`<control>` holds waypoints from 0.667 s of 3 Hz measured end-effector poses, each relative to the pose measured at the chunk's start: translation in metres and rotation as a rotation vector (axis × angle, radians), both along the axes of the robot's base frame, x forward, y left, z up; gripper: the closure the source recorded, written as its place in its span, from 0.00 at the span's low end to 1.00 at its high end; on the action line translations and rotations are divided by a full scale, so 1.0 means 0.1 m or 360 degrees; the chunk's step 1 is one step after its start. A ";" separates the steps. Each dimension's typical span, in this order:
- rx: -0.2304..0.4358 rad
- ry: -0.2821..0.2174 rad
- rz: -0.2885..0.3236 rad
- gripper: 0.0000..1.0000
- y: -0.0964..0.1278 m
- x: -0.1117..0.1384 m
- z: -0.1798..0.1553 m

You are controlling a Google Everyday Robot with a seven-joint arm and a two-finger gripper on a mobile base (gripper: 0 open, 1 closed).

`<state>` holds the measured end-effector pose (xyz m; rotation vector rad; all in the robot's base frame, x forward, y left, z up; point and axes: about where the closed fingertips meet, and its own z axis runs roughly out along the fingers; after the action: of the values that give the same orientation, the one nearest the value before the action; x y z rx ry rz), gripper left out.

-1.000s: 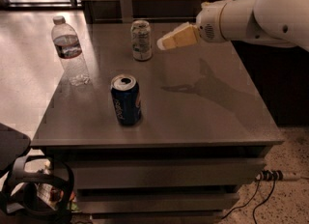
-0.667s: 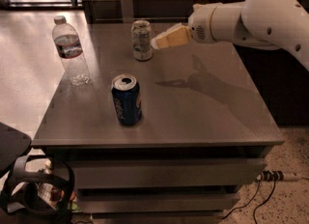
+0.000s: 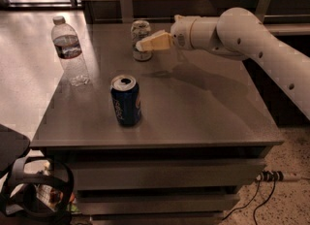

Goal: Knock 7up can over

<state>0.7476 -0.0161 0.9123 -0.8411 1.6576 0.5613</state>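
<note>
The 7up can (image 3: pixel 140 39), pale silver-grey with a shiny top, stands upright near the back of the grey table (image 3: pixel 193 107). My gripper (image 3: pixel 142 45), with pale yellow fingers on a white arm reaching in from the right, is level with the can's middle. Its tip overlaps the can's right side and is in front of it. The can's lower right part is hidden behind the gripper.
A dark blue Pepsi can (image 3: pixel 126 100) stands upright at the front centre-left of the table. A clear water bottle (image 3: pixel 70 51) stands at the left edge. A wall runs behind the table. Dark gear (image 3: pixel 29 190) and cables lie on the floor.
The arm has moved left toward the 7up can, and the gripper tip is now in front of the can. The can still stands upright.
</note>
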 end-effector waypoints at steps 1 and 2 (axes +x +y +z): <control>0.0122 -0.0002 0.0000 0.00 0.13 0.13 -0.18; 0.0243 -0.0042 0.0020 0.02 0.34 0.26 -0.27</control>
<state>0.7733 0.0177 0.8855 -0.7446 1.5651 0.6742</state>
